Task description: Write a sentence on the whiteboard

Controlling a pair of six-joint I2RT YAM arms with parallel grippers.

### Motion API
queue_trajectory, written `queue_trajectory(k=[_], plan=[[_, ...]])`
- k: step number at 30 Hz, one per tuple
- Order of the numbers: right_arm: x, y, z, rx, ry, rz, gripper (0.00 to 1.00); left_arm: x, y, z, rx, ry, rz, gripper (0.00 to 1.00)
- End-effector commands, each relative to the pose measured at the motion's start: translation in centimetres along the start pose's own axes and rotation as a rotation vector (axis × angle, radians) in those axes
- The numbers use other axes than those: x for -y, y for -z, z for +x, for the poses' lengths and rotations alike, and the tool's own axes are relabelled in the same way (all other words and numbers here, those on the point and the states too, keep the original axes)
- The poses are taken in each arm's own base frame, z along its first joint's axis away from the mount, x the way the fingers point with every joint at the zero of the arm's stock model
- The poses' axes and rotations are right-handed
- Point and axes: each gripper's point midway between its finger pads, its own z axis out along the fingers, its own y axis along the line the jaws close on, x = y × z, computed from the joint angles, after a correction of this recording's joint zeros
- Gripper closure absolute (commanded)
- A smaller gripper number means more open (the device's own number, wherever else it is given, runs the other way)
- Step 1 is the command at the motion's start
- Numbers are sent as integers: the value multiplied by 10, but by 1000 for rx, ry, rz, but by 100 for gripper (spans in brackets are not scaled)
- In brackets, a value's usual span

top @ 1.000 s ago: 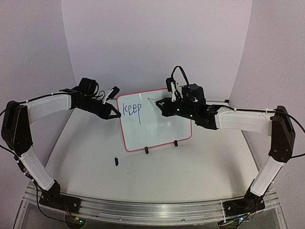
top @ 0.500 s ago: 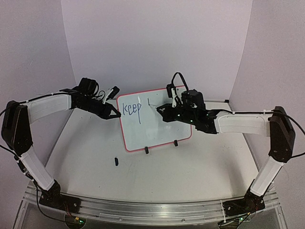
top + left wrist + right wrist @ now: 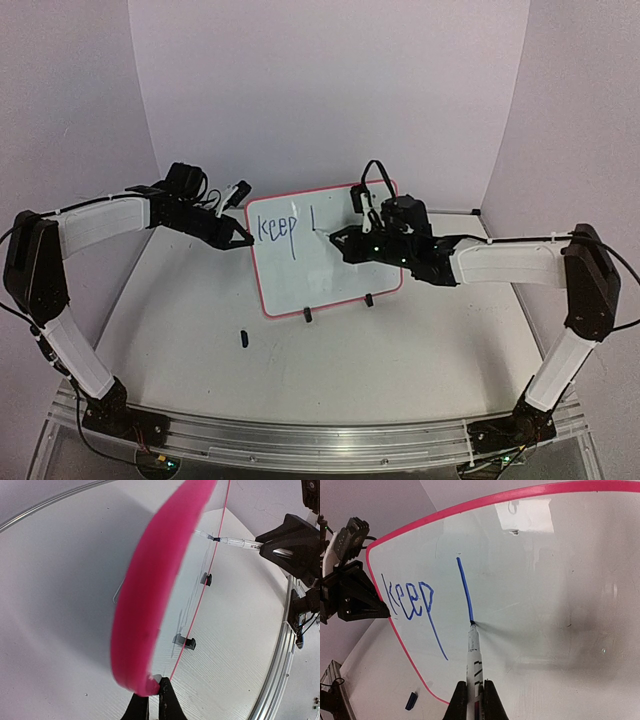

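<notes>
From above, we see the left pincer [image 3: 243, 240] closed on the left rim of the whiteboard [image 3: 335, 290], which stands upright between it and the right pincer [image 3: 335, 238]. At the left wrist, the pink rim sits nipped between the closed fingertips. At the right wrist, the jaws clamp a marker [image 3: 473, 650]; straight ahead, its tip touches the board at the foot of the last stroke of the sentence [image 3: 412, 600], right of "keep".

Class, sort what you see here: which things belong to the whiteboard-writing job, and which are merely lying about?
Belonging to the job:
the whiteboard; the sentence, reading "keep" plus one stroke; the marker, held in the right gripper; the left gripper, clamped on the board's edge.

Lying about:
a small dark object on the table, perhaps the marker's cap.
</notes>
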Motion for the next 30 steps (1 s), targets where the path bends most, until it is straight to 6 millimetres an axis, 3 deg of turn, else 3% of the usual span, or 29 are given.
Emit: queue_trajectory(k=[1,15,30], plan=[[-13,18,-40,105,-7,-40,100,0,-20,25,-100,-31,-16,100],[-15,11,-49,125,8,-36,100,1,-21,25,-101,-33,-15,100],[-9,6,-42,101,1,-11,100,2,-21,25,-102,-34,-13,100]])
